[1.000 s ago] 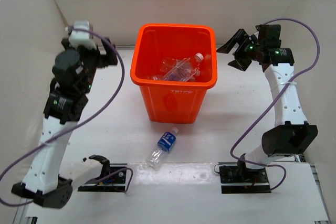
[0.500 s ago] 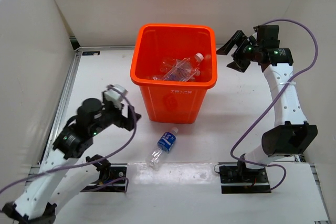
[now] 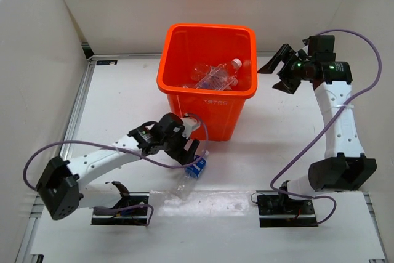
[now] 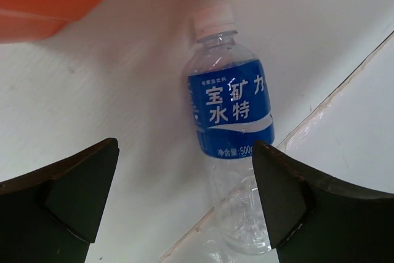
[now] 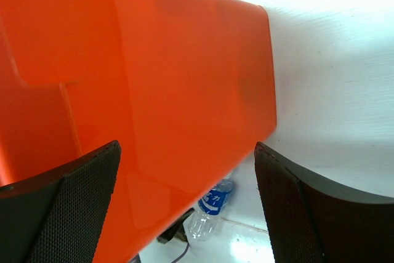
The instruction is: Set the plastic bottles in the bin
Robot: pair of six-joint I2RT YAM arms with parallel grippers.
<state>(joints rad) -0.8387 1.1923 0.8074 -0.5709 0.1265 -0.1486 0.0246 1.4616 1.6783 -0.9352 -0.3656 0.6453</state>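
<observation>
Your left fingers (image 4: pixel 74 201) stand wide apart over the 1 bottle (image 4: pixel 231 109) left on the table (image 3: pixel 123 103), lying just before the bin (image 3: pixel 206 92), so they can straddle it, while your right fingers (image 5: pixel 68 207), also apart and empty, hang beside the bin, clear of its mouth

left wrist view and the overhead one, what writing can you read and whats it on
"宝矿力水特": white characters on the blue label of the bottle.
"净含量:500": in the small print along that label's lower edge; the rest of that line is hidden behind a finger.
Raised lettering on the bin: too small to read.
</observation>
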